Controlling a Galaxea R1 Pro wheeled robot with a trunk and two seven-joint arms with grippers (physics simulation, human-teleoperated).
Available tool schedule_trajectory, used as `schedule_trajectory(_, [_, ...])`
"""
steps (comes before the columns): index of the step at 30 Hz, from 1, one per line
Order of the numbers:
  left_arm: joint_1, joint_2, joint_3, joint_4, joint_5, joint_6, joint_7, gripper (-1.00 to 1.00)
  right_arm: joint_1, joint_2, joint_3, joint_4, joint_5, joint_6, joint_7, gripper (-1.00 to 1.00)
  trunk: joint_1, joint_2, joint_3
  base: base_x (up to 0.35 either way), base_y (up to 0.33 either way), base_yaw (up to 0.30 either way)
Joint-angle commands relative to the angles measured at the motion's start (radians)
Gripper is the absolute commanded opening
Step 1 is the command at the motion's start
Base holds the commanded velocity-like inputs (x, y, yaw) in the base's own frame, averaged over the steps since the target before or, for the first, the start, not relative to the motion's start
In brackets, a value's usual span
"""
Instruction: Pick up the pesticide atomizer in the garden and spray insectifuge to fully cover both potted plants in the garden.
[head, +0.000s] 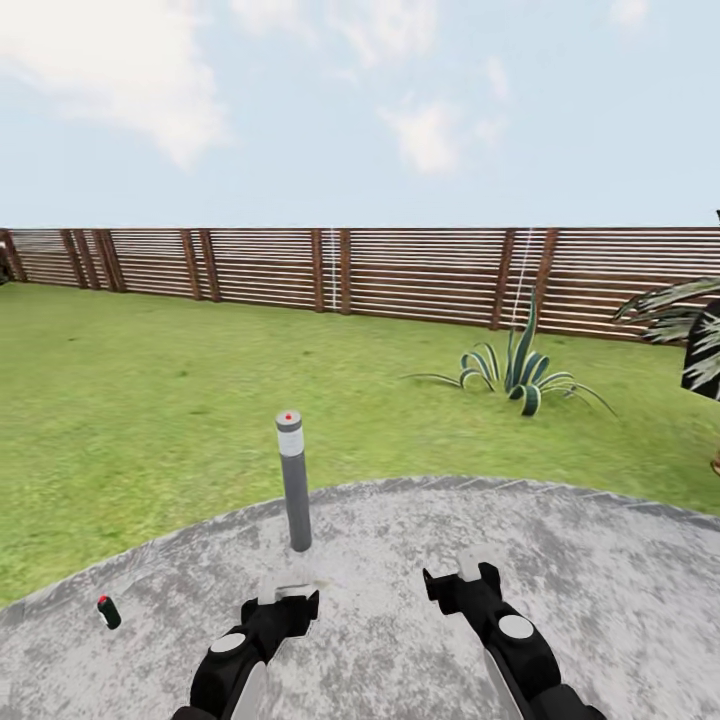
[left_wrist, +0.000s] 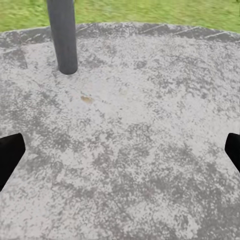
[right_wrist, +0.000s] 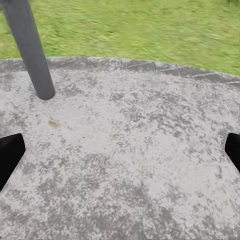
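Both grippers hang low over the near part of the mottled grey patio (head: 600, 570). On the left gripper (left_wrist: 120, 150) the two dark fingertips stand far apart with nothing between them, and the right gripper (right_wrist: 120, 150) is spread in the same way, also holding nothing. Just ahead of the left gripper a grey bollard lamp (head: 293, 480) with a red top stands upright on the paving. The pesticide atomizer (head: 108, 611) is on the patio near its left edge, close to the lawn (head: 150, 400), well apart from the left gripper. Across the grass a striped agave (head: 520, 375) grows before the brown slatted fence (head: 400, 275).
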Motion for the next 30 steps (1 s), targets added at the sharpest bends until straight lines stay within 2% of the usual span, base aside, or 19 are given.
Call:
schedule_trajectory(1, [0.000, 0.000, 0.000, 0.000, 0.000, 0.000, 0.000, 1.00, 0.000, 0.000, 0.000, 0.000, 0.000, 0.000, 0.000, 1.00, 0.000, 0.000, 0.000, 0.322, 0.132, 0.243])
schedule_trajectory(22, [0.000, -0.001, 0.000, 0.000, 0.001, 0.000, 0.000, 1.00, 0.000, 0.000, -0.002, 0.007, 0.000, -0.001, -0.002, 1.00, 0.000, 0.000, -0.012, 0.322, 0.136, 0.240])
schedule_trajectory(30, [0.000, -0.001, 0.000, -0.001, 0.001, 0.003, -0.001, 1.00, 0.000, 0.000, -0.002, 0.009, 0.000, 0.000, -0.002, 1.00, 0.000, 0.000, -0.017, 0.259, 0.233, 0.251])
